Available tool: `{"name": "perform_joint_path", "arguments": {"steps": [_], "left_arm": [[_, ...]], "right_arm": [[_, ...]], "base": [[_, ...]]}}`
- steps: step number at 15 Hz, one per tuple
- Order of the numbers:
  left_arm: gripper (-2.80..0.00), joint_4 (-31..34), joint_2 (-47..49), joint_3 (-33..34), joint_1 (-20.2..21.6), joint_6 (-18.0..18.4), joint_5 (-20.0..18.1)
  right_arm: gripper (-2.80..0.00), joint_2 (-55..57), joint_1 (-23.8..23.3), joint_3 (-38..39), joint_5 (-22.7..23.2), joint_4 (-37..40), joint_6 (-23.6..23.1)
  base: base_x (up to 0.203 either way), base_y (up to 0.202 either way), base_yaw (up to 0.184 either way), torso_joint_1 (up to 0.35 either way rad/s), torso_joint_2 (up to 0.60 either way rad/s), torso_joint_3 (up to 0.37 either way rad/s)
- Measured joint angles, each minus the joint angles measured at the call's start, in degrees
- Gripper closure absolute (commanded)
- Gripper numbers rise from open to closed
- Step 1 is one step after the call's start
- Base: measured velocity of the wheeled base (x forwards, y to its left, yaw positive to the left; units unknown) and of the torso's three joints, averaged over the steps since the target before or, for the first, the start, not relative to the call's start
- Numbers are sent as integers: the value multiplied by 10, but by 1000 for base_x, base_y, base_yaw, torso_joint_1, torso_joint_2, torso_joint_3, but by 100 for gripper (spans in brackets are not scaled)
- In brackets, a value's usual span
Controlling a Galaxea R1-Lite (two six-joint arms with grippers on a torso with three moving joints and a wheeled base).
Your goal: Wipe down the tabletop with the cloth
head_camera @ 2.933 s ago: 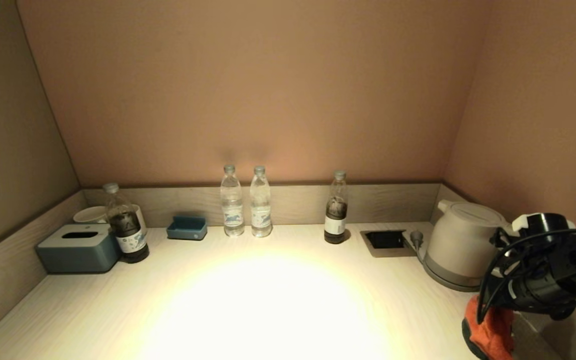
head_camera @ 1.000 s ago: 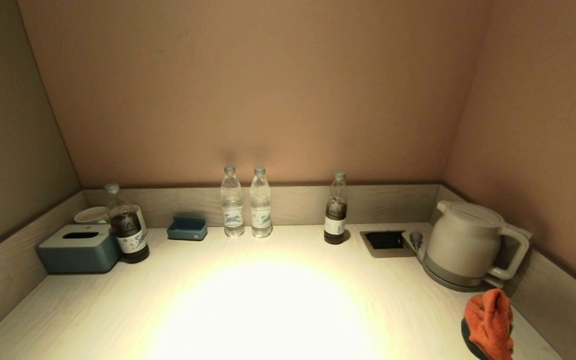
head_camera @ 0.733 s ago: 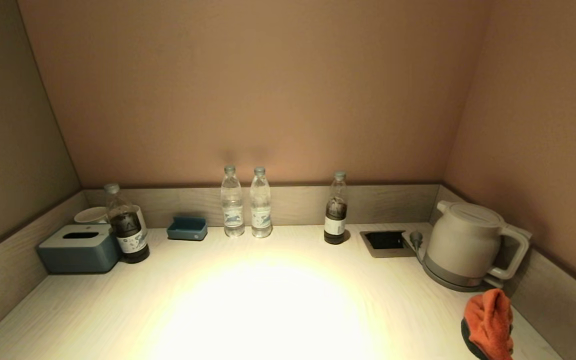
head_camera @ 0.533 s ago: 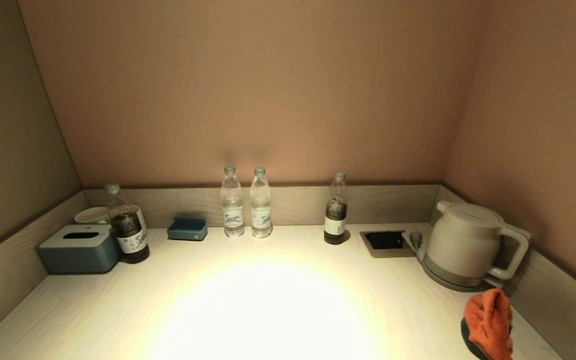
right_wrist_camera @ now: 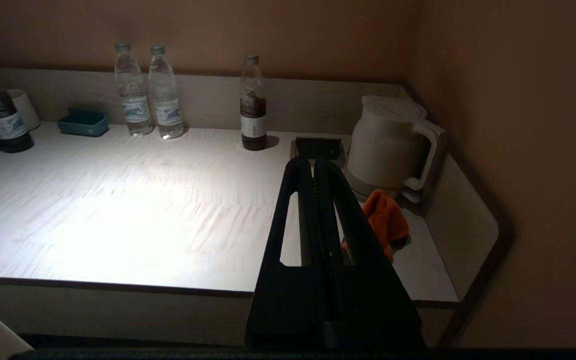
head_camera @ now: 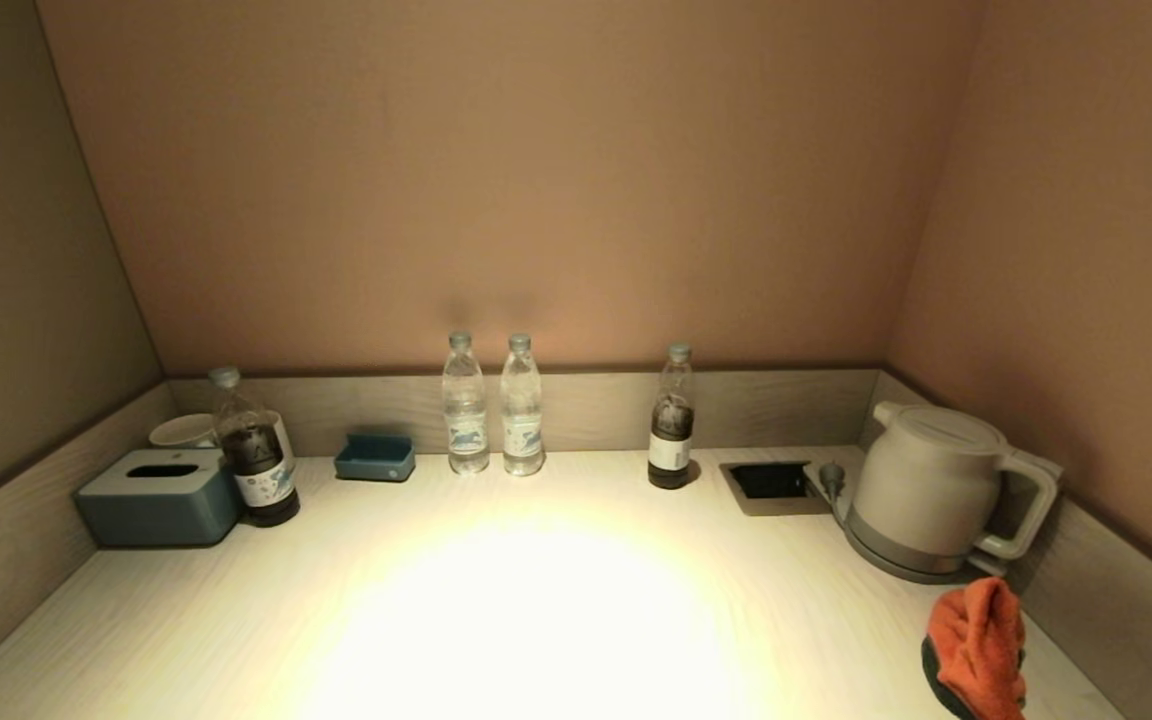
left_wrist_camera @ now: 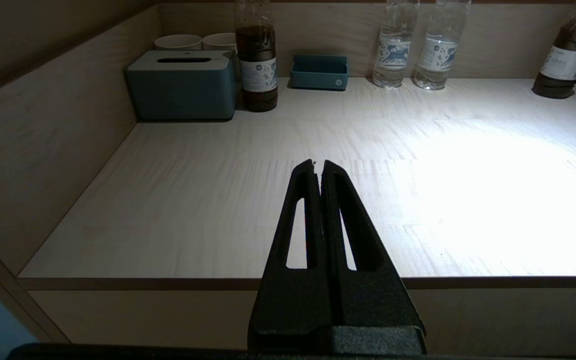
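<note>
Lying crumpled, the orange cloth (head_camera: 979, 645) rests on wood-grain tabletop (head_camera: 536, 600) beside the kettle (head_camera: 926, 490).

It looked like a hotel room's drinks corner. A white electric kettle (head_camera: 926, 490) stood by a plug socket set into the pale wooden counter (head_camera: 536, 620). Clear plastic water bottles (head_camera: 492, 410), white cups (left_wrist_camera: 193, 41) and a blue-grey tissue box (head_camera: 158, 497) lined the plain brown walls.
</note>
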Motion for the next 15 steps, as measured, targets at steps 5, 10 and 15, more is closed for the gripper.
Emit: {"name": "perform_joint_path", "arguments": {"steps": [5,10,15], "left_arm": [[0,0,0,0,0,0,0],[0,0,0,0,0,0,0],[0,0,0,0,0,0,0]], "right_arm": [[0,-98,0,95,-4,-70,4],[0,-119,0,269,-13,-183,11],[0,-120,0,426,-19,-317,7]], "base": [[0,0,0,0,0,0],[0,0,0,0,0,0],[0,0,0,0,0,0]]}}
